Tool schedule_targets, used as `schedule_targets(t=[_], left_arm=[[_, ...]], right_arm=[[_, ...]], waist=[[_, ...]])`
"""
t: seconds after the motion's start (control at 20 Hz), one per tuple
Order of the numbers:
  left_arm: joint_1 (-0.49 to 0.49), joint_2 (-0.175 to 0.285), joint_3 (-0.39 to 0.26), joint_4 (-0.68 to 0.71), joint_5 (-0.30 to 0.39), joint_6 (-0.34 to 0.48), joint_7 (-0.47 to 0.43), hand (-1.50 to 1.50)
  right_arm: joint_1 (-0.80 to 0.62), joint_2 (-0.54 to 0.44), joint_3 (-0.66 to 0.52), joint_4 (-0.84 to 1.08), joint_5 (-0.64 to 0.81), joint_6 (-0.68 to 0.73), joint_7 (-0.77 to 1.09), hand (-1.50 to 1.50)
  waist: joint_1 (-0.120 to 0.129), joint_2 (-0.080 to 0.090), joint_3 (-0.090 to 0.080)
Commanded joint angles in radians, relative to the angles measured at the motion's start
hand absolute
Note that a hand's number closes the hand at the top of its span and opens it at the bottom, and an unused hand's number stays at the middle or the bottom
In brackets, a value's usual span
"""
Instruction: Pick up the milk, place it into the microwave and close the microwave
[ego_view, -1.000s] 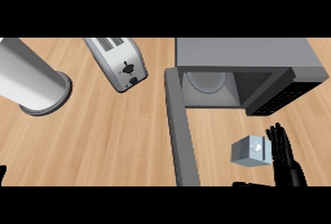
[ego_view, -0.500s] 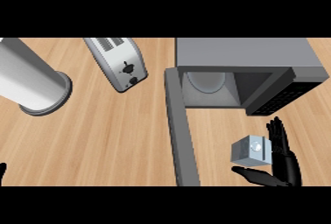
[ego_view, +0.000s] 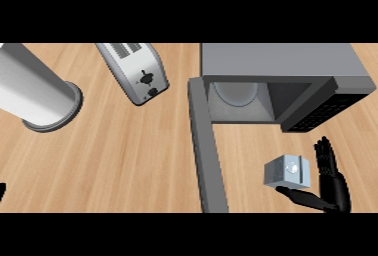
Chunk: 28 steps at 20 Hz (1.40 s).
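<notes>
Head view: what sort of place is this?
Likely a kitchen counter: a wooden worktop carries a toaster, an open microwave and a milk carton beside the right hand.

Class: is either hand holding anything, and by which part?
Nothing appears held. The right hand is open beside the milk, fingers straight along its right side, thumb spread below it.

counter (ego_view: 111, 165): matt wood grain | toaster (ego_view: 136, 70): brushed metal | microwave (ego_view: 280, 62): grey metal

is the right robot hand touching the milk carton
Cannot tell: head view shows the right robot hand with its thumb against the milk carton outline, but not their heights.
</notes>
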Motion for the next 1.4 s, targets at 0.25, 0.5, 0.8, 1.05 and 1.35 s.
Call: schedule_targets(t=[0.25,0.5,0.8,1.05,1.35], left_arm=[[0.019,-0.006,-0.05,-0.032,-0.006,0.017,0.028,-1.5],[-0.039,-0.006,0.014,0.067,-0.019,-0.003,-0.024,-1.5],[0.03,-0.006,-0.002,-0.009,0.028,0.0,0.001,-1.5],[0.049,-0.006,0.02,0.018,0.065,-0.056,-0.016,-1.5],[-0.046,-0.001,0.03,-0.005,0.054,0.001,0.048,-1.5]], right_arm=[[-0.028,-0.035,0.121,0.072,-0.046,0.427,-0.067,-1.5],[0.02,-0.026,0.097,0.021,-0.036,0.348,-0.16,1.5],[-0.017,0.055,0.054,-0.104,-0.046,0.121,-0.085,1.5],[-0.148,-0.004,0.004,0.065,-0.085,0.223,-0.139,1.5],[-0.209,-0.072,0.009,0.143,-0.063,0.307,-0.199,1.5]], waist=[[0.004,-0.001,0.001],[-0.007,-0.002,-0.001],[-0.005,-0.003,-0.001],[0.003,-0.001,0.0],[-0.004,-0.001,-0.001]])
